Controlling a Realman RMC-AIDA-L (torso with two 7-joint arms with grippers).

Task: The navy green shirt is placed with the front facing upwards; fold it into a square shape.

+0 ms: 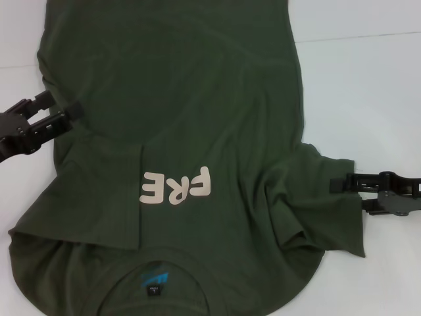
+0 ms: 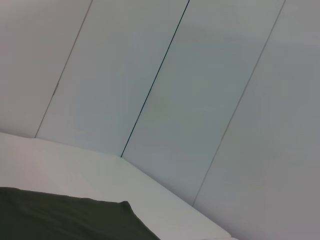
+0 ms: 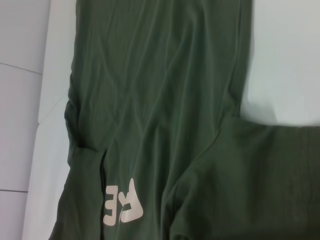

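Observation:
The navy green shirt (image 1: 197,99) lies flat on the white table (image 1: 368,85), collar and blue neck label (image 1: 153,276) nearest me. Its pale letters "FRE" (image 1: 176,186) face up. The shirt's left side is folded inward, with the fold edge running down beside the letters. My left gripper (image 1: 64,105) sits open at the shirt's left edge. At the crumpled right sleeve (image 1: 329,217) my right gripper (image 1: 348,195) is open, one finger over the sleeve's edge. The right wrist view shows the shirt body (image 3: 160,100) and part of the letters (image 3: 123,202). In the left wrist view only a corner of the shirt (image 2: 60,220) appears.
White tabletop (image 3: 285,60) shows to the right of the shirt and at the far left. Pale wall panels (image 2: 200,90) rise behind the table in the left wrist view. The shirt's hem runs out of the head view at the top.

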